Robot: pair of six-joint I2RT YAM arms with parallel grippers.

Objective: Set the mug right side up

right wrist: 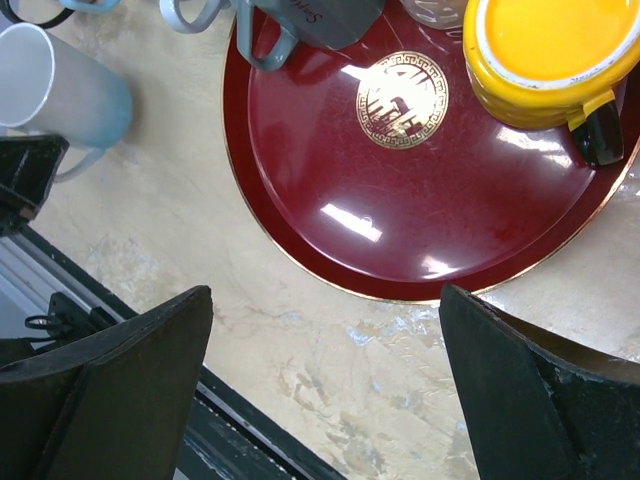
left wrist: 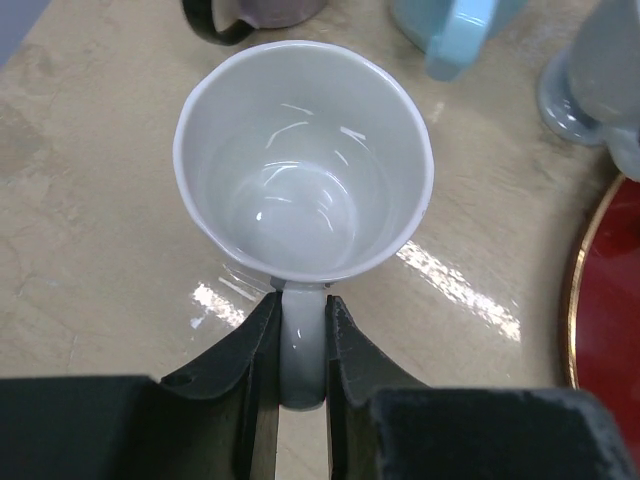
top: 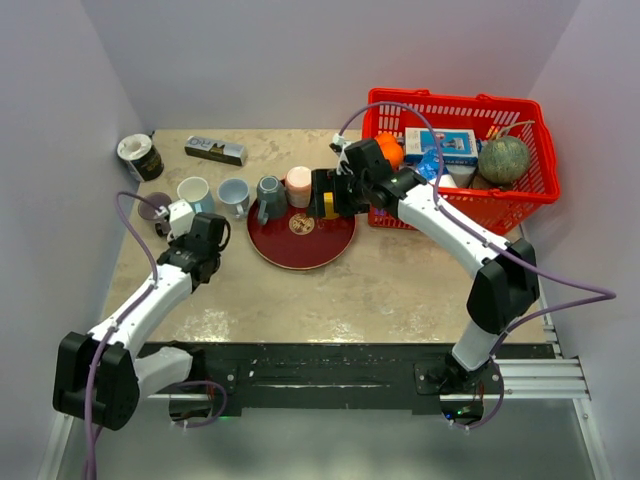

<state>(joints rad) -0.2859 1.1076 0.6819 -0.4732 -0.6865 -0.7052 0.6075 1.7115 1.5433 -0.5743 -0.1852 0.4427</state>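
Observation:
A white mug (left wrist: 303, 160) with a pale blue base (right wrist: 60, 88) is held mouth up above the table at the left (top: 194, 190). My left gripper (left wrist: 300, 312) is shut on its handle (left wrist: 302, 350), one finger on each side. A yellow mug (right wrist: 545, 50) with a black handle stands on the red plate (right wrist: 400, 210). Its pale rim is uppermost, and I cannot tell whether that is its mouth or its base. My right gripper (right wrist: 325, 300) hangs open above the plate's right side, holding nothing. From above it covers most of the yellow mug (top: 329, 206).
A purple mug (top: 155, 208), a light blue mug (top: 234, 195), a grey mug (top: 270, 195) and a pink cup (top: 298, 185) stand in a row. A red basket (top: 530, 195) of groceries stands at the back right. A can (top: 138, 155) and a box (top: 215, 150) are at the back left.

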